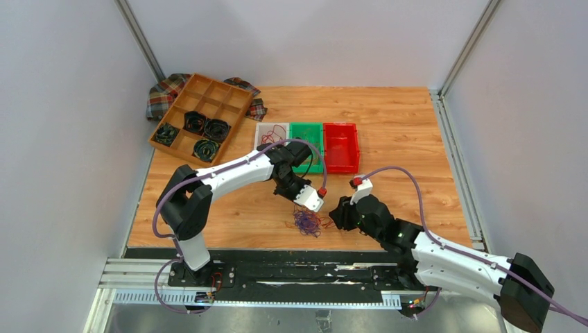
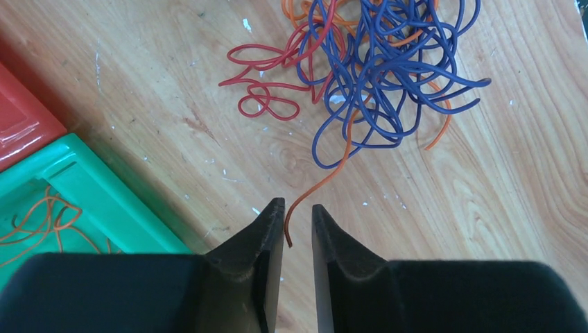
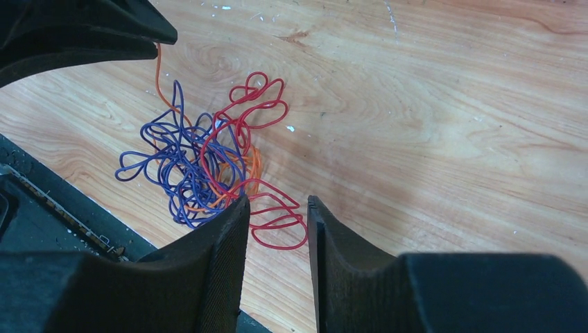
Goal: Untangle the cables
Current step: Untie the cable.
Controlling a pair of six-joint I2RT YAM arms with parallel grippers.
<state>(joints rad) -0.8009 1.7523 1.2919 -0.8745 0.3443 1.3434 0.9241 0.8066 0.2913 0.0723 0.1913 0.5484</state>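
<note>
The cables (image 1: 307, 222) lie as a small tangle of purple, red and orange wires on the wooden table, near its front edge. My left gripper (image 1: 310, 201) hovers just behind the tangle. In the left wrist view its jaws (image 2: 297, 211) stand a narrow gap apart, and the free end of an orange wire (image 2: 326, 177) lies between the tips, not pinched. The purple clump (image 2: 378, 76) and a red wire (image 2: 267, 90) lie beyond. My right gripper (image 1: 341, 214) is open to the right of the tangle. In its own view (image 3: 277, 202) a red loop (image 3: 281, 243) lies between the tips.
Three bins stand side by side behind: white (image 1: 258, 135) holding red wires, green (image 1: 307, 125) holding orange wires, red (image 1: 340, 127). A wooden organiser (image 1: 223, 102) with black coiled bundles sits on a plaid cloth (image 1: 163, 94) at the back left. The black rail runs just in front of the tangle.
</note>
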